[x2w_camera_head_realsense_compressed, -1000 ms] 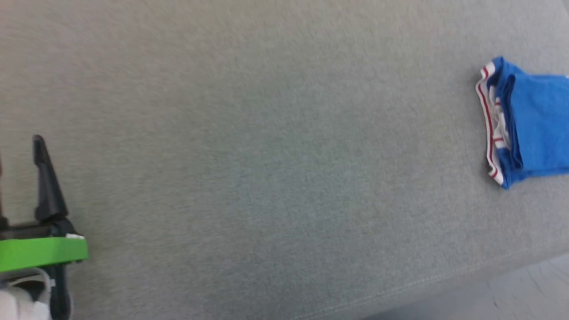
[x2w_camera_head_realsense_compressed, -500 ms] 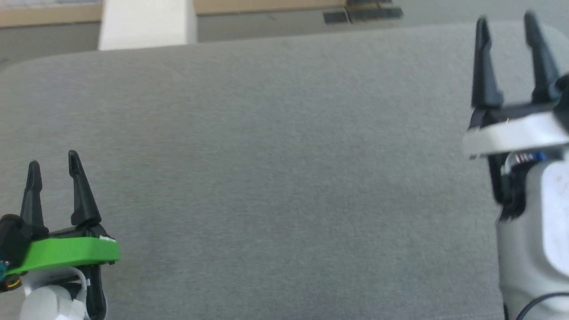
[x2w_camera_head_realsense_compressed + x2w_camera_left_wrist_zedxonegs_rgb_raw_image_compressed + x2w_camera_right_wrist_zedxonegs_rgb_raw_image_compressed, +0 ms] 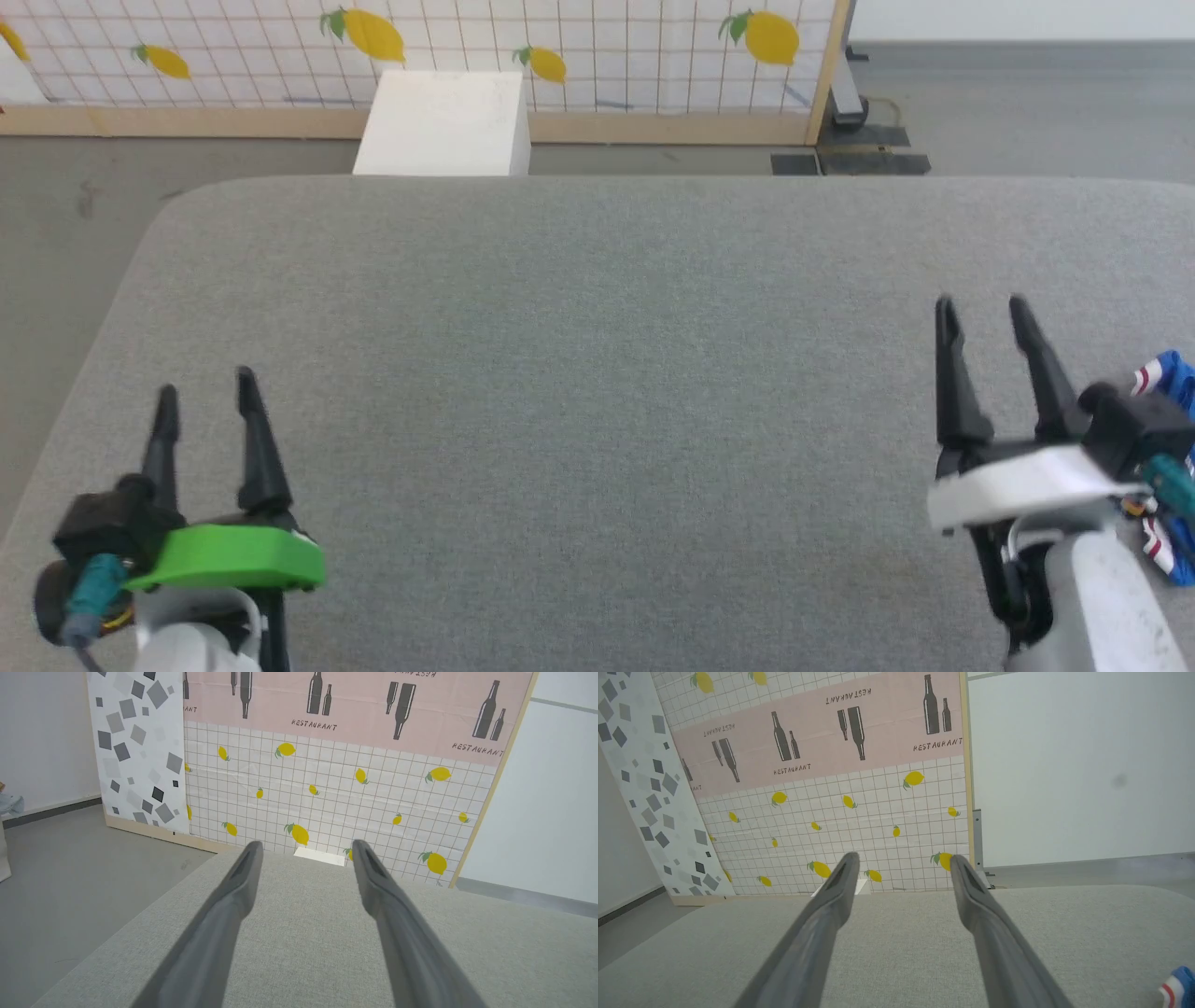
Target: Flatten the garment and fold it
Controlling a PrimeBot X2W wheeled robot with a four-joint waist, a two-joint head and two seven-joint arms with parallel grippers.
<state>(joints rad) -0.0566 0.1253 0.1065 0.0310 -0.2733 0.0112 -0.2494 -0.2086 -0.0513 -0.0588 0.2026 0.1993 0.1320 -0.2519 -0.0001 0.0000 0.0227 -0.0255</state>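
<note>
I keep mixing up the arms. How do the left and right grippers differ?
The left gripper has a green collar; the right gripper has a white one. The left gripper sits far from the garment; the right gripper is beside it. Both are open and hold nothing.

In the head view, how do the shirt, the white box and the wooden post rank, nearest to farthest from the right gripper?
1. Shirt: on the table, just right of the right gripper.
2. Wooden post: beyond the table's far edge, slightly left.
3. White box: beyond the same edge, much farther left.
</note>
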